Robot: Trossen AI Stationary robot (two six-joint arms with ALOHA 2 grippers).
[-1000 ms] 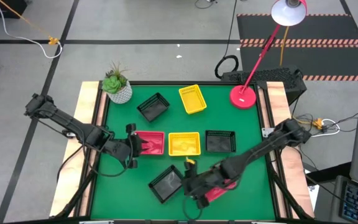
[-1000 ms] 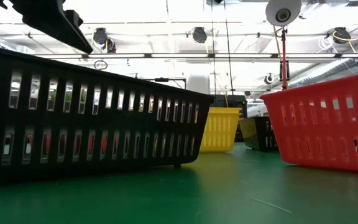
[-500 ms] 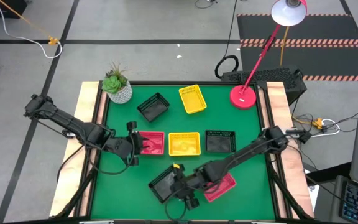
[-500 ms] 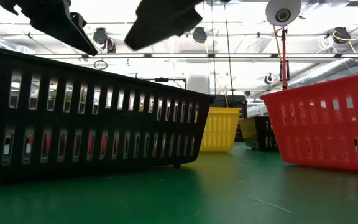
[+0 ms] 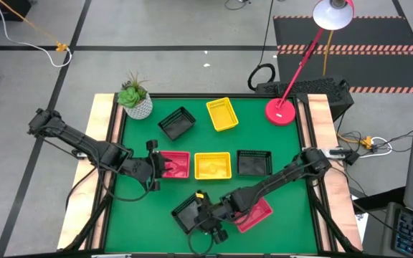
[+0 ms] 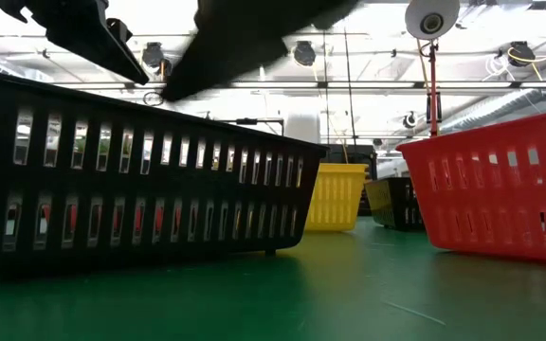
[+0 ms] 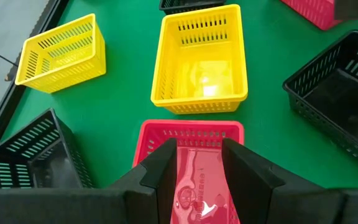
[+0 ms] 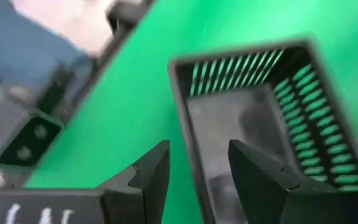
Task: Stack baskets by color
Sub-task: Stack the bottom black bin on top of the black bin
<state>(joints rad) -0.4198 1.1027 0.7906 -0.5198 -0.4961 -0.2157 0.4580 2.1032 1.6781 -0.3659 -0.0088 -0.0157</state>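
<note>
Reaching over the near black basket (image 5: 190, 211), the right gripper (image 8: 197, 165) straddles one of the basket's side walls, one finger outside and one inside, the jaws apart and not yet pinching, so nothing is held; this looks like the set-up for a rim grasp to carry it to another black basket (image 5: 254, 163) in the middle row. The left gripper (image 7: 196, 149) sits part-open over the rim of a red basket (image 7: 191, 171); whether it grips that wall I cannot tell. A yellow basket (image 5: 212, 165) lies just beside it, another yellow basket (image 5: 222, 114) and a third black basket (image 5: 176, 123) farther back, and a second red basket (image 5: 255, 213) near the front edge.
</note>
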